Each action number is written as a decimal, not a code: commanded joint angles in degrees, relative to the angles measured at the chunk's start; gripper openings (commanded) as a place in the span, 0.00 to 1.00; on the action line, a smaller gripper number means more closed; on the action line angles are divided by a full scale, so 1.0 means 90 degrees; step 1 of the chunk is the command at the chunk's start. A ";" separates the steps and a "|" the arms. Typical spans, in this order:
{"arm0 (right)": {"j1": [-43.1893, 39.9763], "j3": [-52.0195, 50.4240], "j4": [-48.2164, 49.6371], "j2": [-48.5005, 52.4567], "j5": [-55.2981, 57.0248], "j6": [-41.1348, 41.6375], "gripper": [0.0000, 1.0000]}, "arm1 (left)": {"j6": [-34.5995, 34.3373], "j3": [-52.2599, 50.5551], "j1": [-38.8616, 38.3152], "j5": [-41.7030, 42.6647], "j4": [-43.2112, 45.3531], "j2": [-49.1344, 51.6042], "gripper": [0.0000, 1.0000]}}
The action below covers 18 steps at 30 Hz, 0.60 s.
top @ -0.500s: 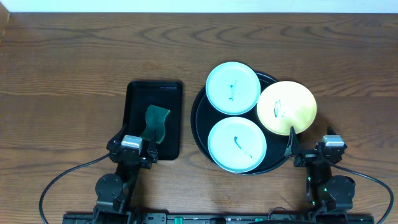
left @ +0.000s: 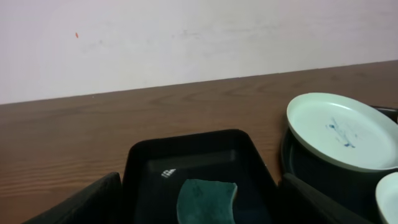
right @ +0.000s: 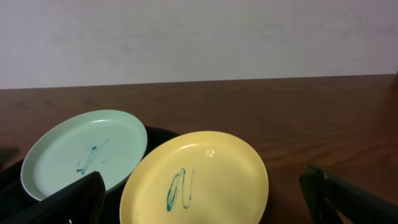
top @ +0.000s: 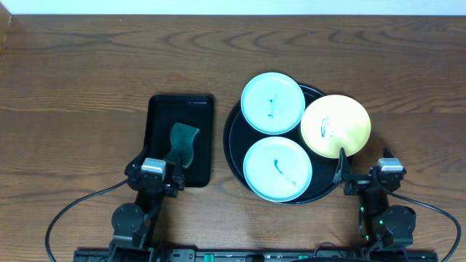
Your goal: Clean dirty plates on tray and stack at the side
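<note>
Both pairs of jaws are gaping wide, gripping nothing: left gripper at the rectangular tray's near edge, right gripper by the yellow plate.

The overhead view looks straight down on the whole tabletop, with the arm bases at 6 o'clock. Both wrist views sit low and close, facing 12 o'clock toward the wall: the left over the rectangular tray, the right over the yellow plate. They share the far mint plate, which the overhead shows too.
</note>
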 commanded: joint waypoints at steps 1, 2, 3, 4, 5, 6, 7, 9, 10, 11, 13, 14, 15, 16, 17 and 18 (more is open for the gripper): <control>-0.0141 -0.0010 0.0017 0.0024 -0.0005 -0.0029 0.99 | -0.0221 -0.0053 0.0032 0.0090 -0.0236 -0.0041 0.80; -0.0141 -0.0010 0.0017 0.0024 -0.0005 -0.0032 0.99 | -0.0221 -0.0053 0.0032 0.0090 -0.0236 -0.0041 0.80; -0.0141 -0.0010 0.0019 0.0024 -0.0005 -0.0032 0.99 | -0.0221 -0.0053 0.0032 0.0090 -0.0238 -0.0041 0.80; -0.0141 -0.0010 0.0019 0.0024 -0.0007 -0.0032 0.99 | -0.0221 -0.0053 0.0032 0.0090 -0.0238 -0.0041 0.80; -0.0141 -0.0010 0.0019 0.0024 -0.0007 -0.0032 0.99 | -0.0221 -0.0053 0.0032 0.0090 -0.0236 -0.0041 0.80; -0.0141 -0.0010 0.0019 0.0024 -0.0007 -0.0029 0.99 | -0.0221 -0.0053 0.0032 0.0090 -0.0228 -0.0041 0.80; -0.0141 -0.0010 0.0022 0.0024 -0.0007 -0.0029 0.99 | -0.0221 -0.0053 0.0032 0.0090 -0.0214 -0.0041 0.80; -0.0141 -0.0010 0.0019 0.0024 -0.0007 -0.0029 0.99 | -0.0221 -0.0053 0.0032 0.0090 -0.0194 -0.0041 0.81; -0.0141 -0.0010 0.0022 0.0024 -0.0007 -0.0029 0.99 | -0.0221 -0.0053 0.0032 0.0090 -0.0194 -0.0041 0.80; -0.0141 -0.0010 0.0019 0.0024 -0.0007 -0.0029 0.99 | -0.0221 -0.0053 0.0032 0.0090 -0.0194 -0.0041 0.80; -0.0141 -0.0010 0.0019 0.0024 -0.0007 -0.0029 0.99 | -0.0221 -0.0053 0.0032 0.0090 -0.0194 -0.0041 0.80; -0.0141 -0.0010 0.0022 0.0024 -0.0007 -0.0029 0.99 | -0.0221 -0.0053 0.0032 0.0090 -0.0194 -0.0041 0.80; -0.0141 -0.0010 0.0019 0.0024 -0.0007 -0.0029 0.99 | -0.0221 -0.0053 0.0032 0.0090 -0.0197 -0.0041 0.80; -0.0141 -0.0010 0.0019 0.0024 -0.0007 -0.0029 0.99 | -0.0221 -0.0053 0.0032 0.0090 -0.0197 -0.0041 0.80; -0.0141 -0.0010 0.0019 0.0024 -0.0007 -0.0029 0.99 | -0.0221 -0.0053 0.0032 0.0090 -0.0194 -0.0041 0.80; -0.0141 -0.0010 0.0019 0.0024 -0.0007 -0.0029 0.99 | -0.0221 -0.0053 0.0032 0.0090 -0.0194 -0.0041 0.80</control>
